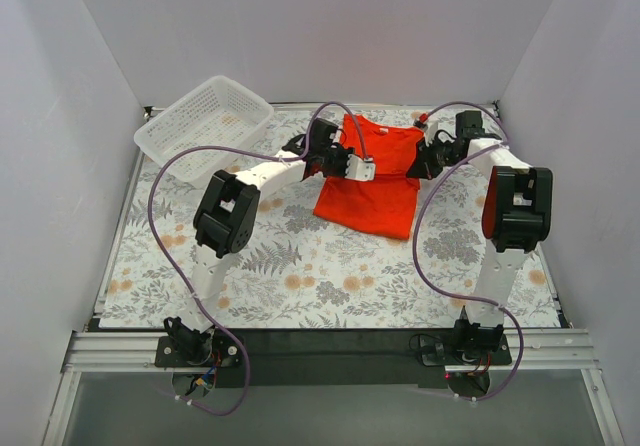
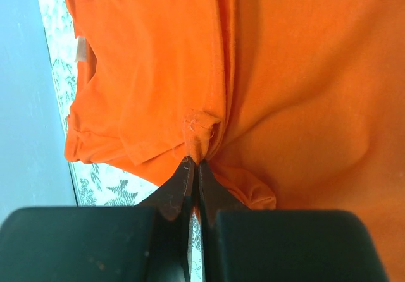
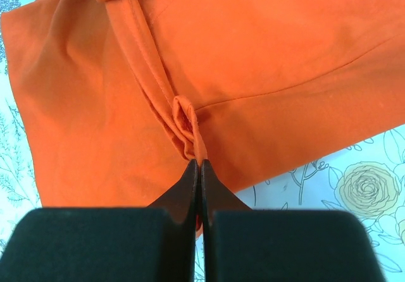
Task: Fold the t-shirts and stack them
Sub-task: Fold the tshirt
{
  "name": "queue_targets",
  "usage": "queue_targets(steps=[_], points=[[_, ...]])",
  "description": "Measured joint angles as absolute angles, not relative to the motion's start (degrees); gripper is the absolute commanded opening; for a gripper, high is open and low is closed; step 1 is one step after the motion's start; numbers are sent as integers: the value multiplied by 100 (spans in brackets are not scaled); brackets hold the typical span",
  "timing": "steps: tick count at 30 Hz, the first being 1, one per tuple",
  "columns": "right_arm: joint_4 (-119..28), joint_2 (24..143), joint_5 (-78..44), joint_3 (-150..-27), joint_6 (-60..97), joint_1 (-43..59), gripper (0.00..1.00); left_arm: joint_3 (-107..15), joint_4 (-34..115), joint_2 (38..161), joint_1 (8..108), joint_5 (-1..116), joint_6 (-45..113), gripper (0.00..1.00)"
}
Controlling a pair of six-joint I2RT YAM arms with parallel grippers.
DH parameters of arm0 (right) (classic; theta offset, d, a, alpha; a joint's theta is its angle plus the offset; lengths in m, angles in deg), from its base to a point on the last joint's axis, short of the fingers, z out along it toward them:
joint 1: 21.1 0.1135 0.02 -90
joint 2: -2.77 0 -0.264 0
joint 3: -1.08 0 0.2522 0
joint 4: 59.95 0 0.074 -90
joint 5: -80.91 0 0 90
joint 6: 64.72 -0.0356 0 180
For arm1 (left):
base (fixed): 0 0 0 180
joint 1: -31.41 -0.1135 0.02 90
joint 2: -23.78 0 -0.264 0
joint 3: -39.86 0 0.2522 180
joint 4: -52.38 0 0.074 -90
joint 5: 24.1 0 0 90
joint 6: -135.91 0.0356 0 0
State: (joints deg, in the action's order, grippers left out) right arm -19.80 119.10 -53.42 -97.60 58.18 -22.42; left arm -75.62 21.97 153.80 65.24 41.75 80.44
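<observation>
Low in each wrist view we see our left gripper and right gripper pinched tight on thin puckers of the orange-red t-shirt, spread just above centre in the top view, where we judge uneven pulls could slip such small bites free and skew the fold.

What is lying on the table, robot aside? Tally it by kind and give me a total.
T-shirt: 1
Basket: 1
Total: 2
</observation>
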Motion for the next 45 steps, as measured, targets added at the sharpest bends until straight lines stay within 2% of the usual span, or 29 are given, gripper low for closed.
queue_targets(steps=[27,31,32,34,36,37,38,39,40,41,45], points=[[-1984,12350,-5277,-10269,5674,-2135,1,-7483,2455,15376,6412,4304,7991,0],[-1984,12402,-5253,-10289,5667,-2135,5,-7483,2538,15376,6412,4307,7976,0],[-1982,12411,-5244,-10289,5665,-2135,8,-7483,2549,15376,6412,4307,7974,6],[-1984,12415,-5213,-10289,5648,-2135,15,-7470,2600,15376,6412,4307,7978,24],[-2013,12415,-5117,-10291,5569,-2133,18,-7424,2724,15376,6412,4342,7952,39],[-2059,12415,-5062,-10291,5523,-2135,20,-7391,2805,15376,6415,4374,7926,41],[-2100,12415,-4990,-10289,5442,-2135,27,-7358,2892,15376,6415,4425,7877,43],[-2170,12411,-4905,-10287,5335,-2135,31,-7319,3004,15376,6421,4492,7847,61],[-2284,12409,-4800,-10285,5198,-2135,34,-7284,3122,15376,6443,4562,7853,70],[-2408,12387,-4678,-10267,5095,-2133,37,-7271,3242,15376,6454,4650,7799,71],[-2756,12153,-4190,-10169,4599,-2135,39,-7236,3813,15367,6522,5056,7692,72]])
